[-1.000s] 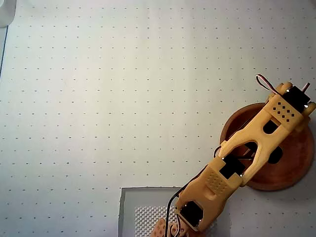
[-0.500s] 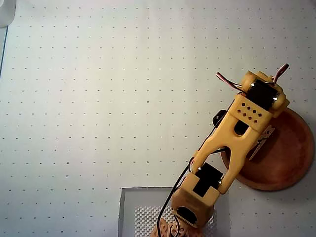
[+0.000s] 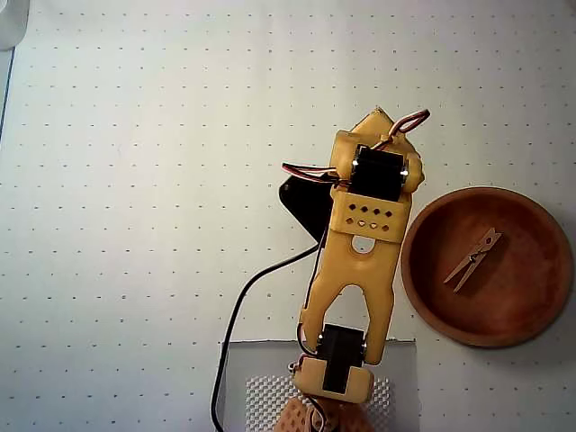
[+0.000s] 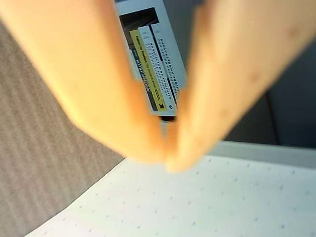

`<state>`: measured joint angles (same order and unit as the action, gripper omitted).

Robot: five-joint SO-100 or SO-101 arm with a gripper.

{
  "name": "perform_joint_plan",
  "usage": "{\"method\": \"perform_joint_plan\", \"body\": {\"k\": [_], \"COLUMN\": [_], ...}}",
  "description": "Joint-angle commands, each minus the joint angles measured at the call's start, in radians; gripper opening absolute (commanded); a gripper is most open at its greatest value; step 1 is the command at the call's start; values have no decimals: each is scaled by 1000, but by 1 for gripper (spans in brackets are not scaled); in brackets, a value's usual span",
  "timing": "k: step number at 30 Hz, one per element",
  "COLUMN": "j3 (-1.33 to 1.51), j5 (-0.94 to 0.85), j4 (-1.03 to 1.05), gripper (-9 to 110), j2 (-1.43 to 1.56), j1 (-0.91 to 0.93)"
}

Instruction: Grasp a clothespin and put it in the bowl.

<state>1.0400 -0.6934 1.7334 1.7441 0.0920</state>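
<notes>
The reddish-brown wooden bowl (image 3: pixel 412 270) stands at the right of the overhead view. A light-tan wooden clothespin (image 3: pixel 474 259) lies inside it, slanted, a little left of its middle. My orange gripper (image 3: pixel 380 117) is at the top of the folded arm, up and to the left of the bowl and apart from it. In the wrist view the two orange fingers fill the frame and their tips meet; the gripper (image 4: pixel 168 159) is shut with nothing between the tips. The bowl and clothespin are out of the wrist view.
A white dotted mat (image 3: pixel 135 225) covers the table. A black cable (image 3: pixel 229 333) runs from the arm to the bottom edge. The arm's base (image 3: pixel 333 378) sits at bottom centre. Beyond the table edge, the wrist view shows a box with a yellow label (image 4: pixel 153 69).
</notes>
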Motion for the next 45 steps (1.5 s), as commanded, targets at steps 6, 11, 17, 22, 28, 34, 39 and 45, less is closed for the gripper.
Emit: {"method": "perform_joint_plan", "body": {"k": [6,11,17,22,28,34,39,45], "j3": [3,91,316,466,655,916,1198,1522], "j5": [445,528,540,540,615,709,710,710], "j4": [-153,-301,-463,-623,-742,-862,-923,-980], "gripper": [-3,-3,-3,-3,-3,-3,-3,-3], "j2": [117,206,319,431,580,795,997,1203], "j1": [-106,-135,-147,-140,-140,-138,-137,-137]}}
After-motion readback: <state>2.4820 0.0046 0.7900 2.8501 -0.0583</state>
